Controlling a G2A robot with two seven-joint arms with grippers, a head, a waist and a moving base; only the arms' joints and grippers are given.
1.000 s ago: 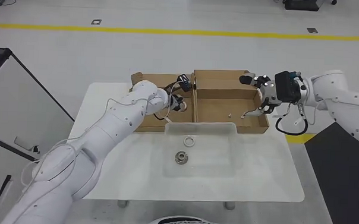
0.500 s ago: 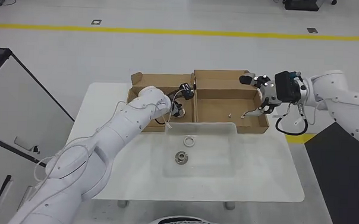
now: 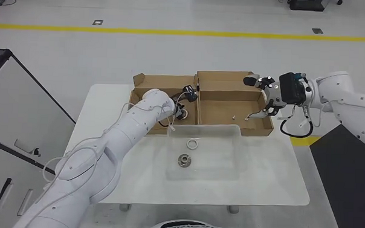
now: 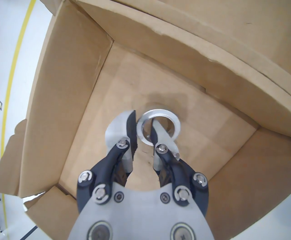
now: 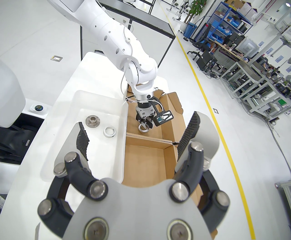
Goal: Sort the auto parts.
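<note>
**Top view:** 2 open cardboard boxes sit side by side at the far side of the table (image 3: 277,178). The left arm partly covers the left box (image 3: 159,82). The left gripper (image 3: 181,111) is down inside that box, and the ring it is letting go shows at its fingers. A clear tray (image 3: 223,165) just in front holds 2 parts, a loose ring (image 3: 192,144) and a flanged hub (image 3: 184,159). The right gripper (image 3: 254,98) hangs over the right box (image 3: 225,106), near its outer end.

**Left wrist view:** the fingers are letting go of 1 metal ring (image 4: 176,127). 1 finger is outside, and 1 goes through the hole and hides part of the rim. The ring's shadow falls on the box floor.

**Right wrist view:** the right gripper's fingers are spread wide and hold nothing. They cut off part of the box beneath.
</note>
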